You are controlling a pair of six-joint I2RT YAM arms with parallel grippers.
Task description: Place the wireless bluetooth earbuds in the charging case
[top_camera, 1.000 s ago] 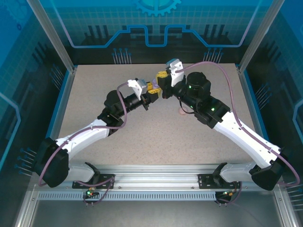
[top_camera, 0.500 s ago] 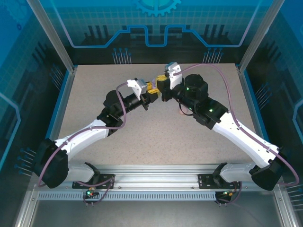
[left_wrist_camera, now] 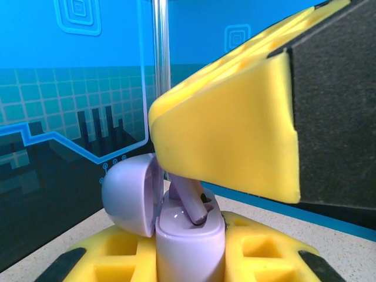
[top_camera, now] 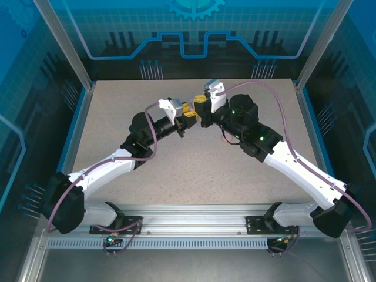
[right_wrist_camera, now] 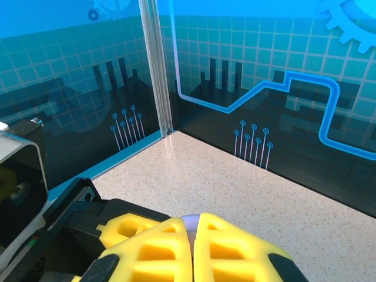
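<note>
Left jaws are clamped on the open lilac case (left_wrist_camera: 189,241), its lid (left_wrist_camera: 130,197) tipped back. The case is held above the bench (top_camera: 176,176), near the middle of the far edge. Right jaws are closed on a lilac earbud (left_wrist_camera: 192,202), which leans with its lower end in the case. The step in hand seems to be seating this earbud. Next it probably needs a small push down, then release.

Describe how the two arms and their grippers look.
The left arm and right arm have white links, black joints and a looping mauve cable each; green lights dot the right one. The left gripper and right gripper have yellow cut-out fingers with black padding, plus white camera blocks at the wrists.
</note>
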